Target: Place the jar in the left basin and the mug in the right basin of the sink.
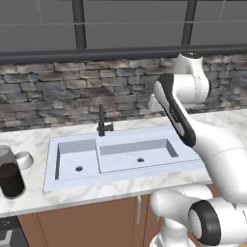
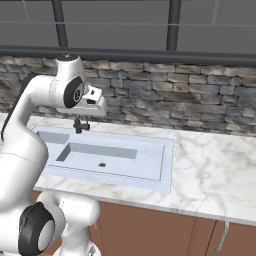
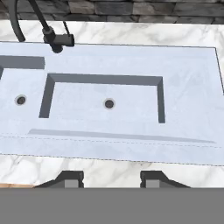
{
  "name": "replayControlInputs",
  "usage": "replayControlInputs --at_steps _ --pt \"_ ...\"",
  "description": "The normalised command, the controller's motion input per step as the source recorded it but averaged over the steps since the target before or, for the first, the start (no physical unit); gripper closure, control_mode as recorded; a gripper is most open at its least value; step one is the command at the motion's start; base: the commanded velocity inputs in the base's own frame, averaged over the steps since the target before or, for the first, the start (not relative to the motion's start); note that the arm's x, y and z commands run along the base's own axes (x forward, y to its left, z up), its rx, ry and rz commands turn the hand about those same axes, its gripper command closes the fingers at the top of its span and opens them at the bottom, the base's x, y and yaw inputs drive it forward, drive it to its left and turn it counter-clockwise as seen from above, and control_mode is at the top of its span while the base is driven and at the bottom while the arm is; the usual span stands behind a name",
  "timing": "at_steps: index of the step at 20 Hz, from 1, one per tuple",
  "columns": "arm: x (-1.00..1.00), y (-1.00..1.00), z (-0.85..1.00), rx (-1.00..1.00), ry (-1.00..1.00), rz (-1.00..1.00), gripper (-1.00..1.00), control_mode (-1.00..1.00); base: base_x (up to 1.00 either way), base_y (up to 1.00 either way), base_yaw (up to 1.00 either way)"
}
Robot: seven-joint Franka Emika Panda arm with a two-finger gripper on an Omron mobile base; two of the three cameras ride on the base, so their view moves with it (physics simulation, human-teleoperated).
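The tall jar (image 1: 9,172), dark below and greyish on top, stands on the counter left of the sink (image 1: 53,159). The squat white mug (image 1: 24,159) sits just behind and right of it, touching or nearly so. The narrow left basin (image 1: 72,159) and the wider right basin (image 1: 144,153) lie bare, each with a drain hole. My gripper (image 3: 111,178) hangs open, high over the sink's front rim, fingers wide apart with nothing between them. Below it are the right basin (image 3: 87,109) and part of the left basin (image 3: 13,87).
A thin dark faucet (image 1: 102,123) rises at the sink's rear edge, also the faucet (image 3: 54,39) in the hand view. A stone wall (image 1: 58,91) backs the marble counter (image 2: 215,170), which stretches right of the sink. Brown cabinet fronts (image 1: 96,224) run beneath.
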Motion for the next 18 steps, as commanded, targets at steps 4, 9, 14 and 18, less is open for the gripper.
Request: replayControlInputs --at_steps 4,9,14,18 --pt "0.00 0.10 0.00 0.00 0.00 0.00 -1.00 -1.00 0.00 0.00 0.00" --pt "0.00 0.31 0.00 0.00 0.00 0.00 -1.00 -1.00 0.00 0.00 0.00" --pt "0.00 0.37 0.00 0.00 0.00 0.00 -1.00 -1.00 0.00 0.00 0.00" --pt "0.00 0.39 0.00 0.00 0.00 0.00 -1.00 -1.00 0.00 0.00 0.00"
